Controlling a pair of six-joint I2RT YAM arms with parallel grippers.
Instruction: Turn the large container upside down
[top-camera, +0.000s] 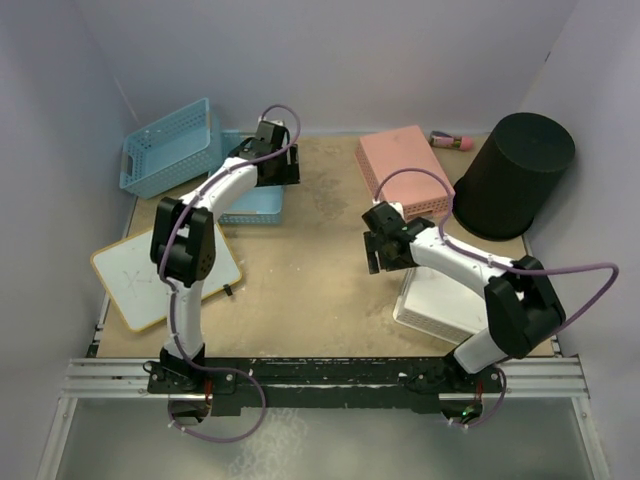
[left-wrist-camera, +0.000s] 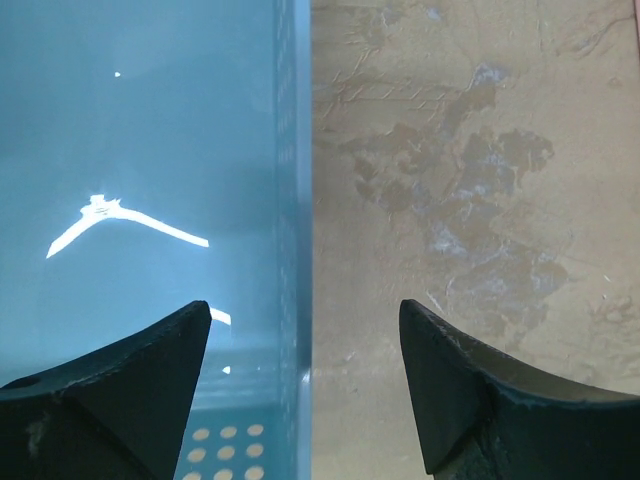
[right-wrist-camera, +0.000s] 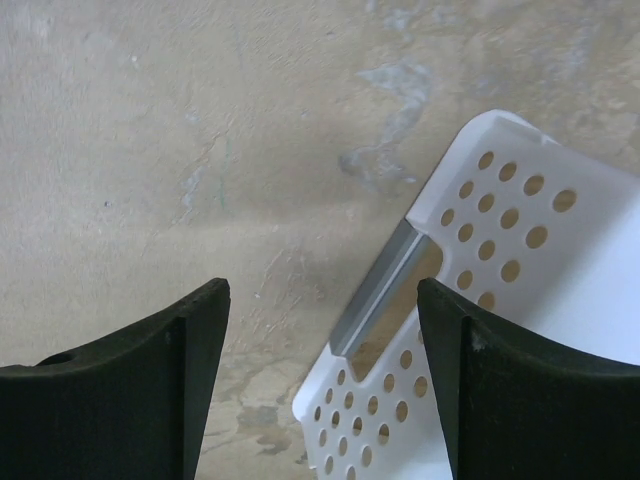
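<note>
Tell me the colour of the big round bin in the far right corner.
The bin is plain black. It shows best in the top external view.

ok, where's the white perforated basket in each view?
Top external: white basket at lower right, partly under the right arm.
Left wrist: not in it.
Right wrist: white basket fills the lower right, one corner pointing toward bottom centre.
Shared landmark: the worn tan tabletop, seen in all three views.
</note>
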